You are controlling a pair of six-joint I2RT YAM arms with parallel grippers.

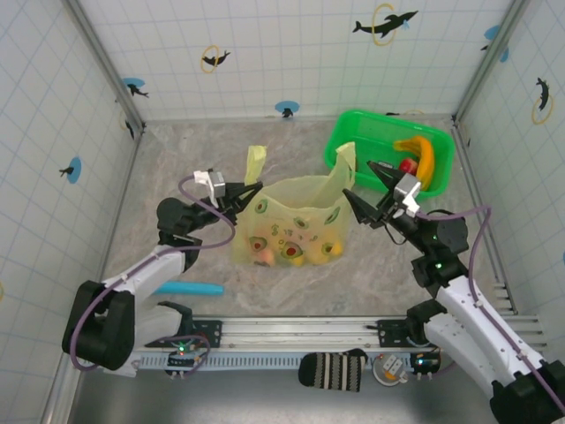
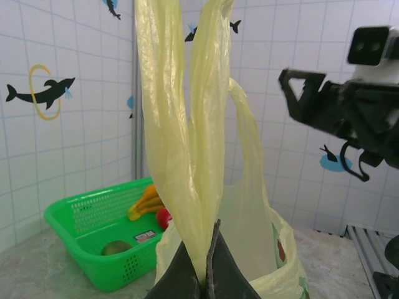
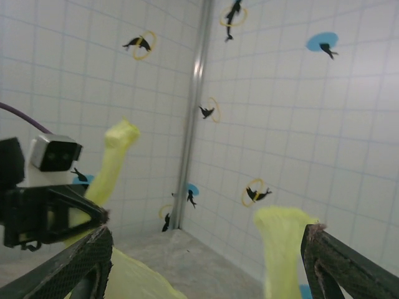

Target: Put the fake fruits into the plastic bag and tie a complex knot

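The plastic bag [image 1: 300,221] stands mid-table with a few fake fruits [image 1: 291,254] low inside it. My left gripper [image 1: 254,190] is shut on the bag's left handle loop [image 2: 181,124], which rises straight up from the closed fingertips [image 2: 209,255]. My right gripper [image 1: 357,178] is open at the bag's right side. In the right wrist view its jaws [image 3: 206,261] stand wide apart, and the right handle [image 3: 283,249] hangs loose just inside the right finger [image 3: 336,261]. More fake fruits lie in the tray: a banana [image 1: 424,155], a red piece [image 1: 406,165] and a green piece [image 2: 115,248].
The bright green tray [image 1: 353,132] sits at the back right, close behind my right gripper. A teal stick [image 1: 190,289] lies near the front left by the left arm. Tiled walls enclose the table on three sides.
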